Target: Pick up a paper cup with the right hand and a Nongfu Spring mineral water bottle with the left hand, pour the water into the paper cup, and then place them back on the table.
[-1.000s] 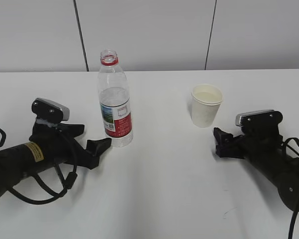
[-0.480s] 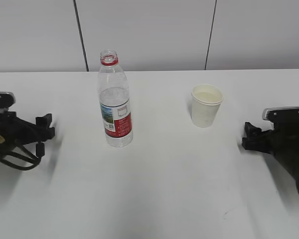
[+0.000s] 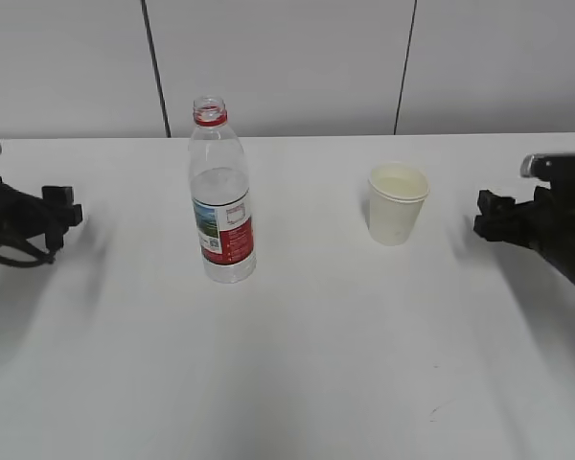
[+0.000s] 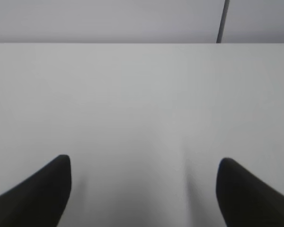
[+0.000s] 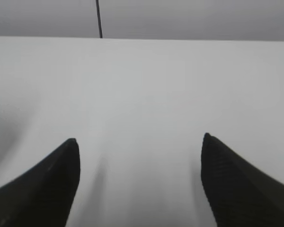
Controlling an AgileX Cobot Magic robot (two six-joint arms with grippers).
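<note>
Paper cup (image 3: 397,204) well apart from right hand (image 3: 486,215)

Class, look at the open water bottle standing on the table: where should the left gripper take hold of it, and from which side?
Grip the bottle around its labelled lower body, coming in level from the left, where the left gripper waits open. The bottle stands upright and uncapped, so a low side grip probably keeps it steadier than the narrow neck.
</note>
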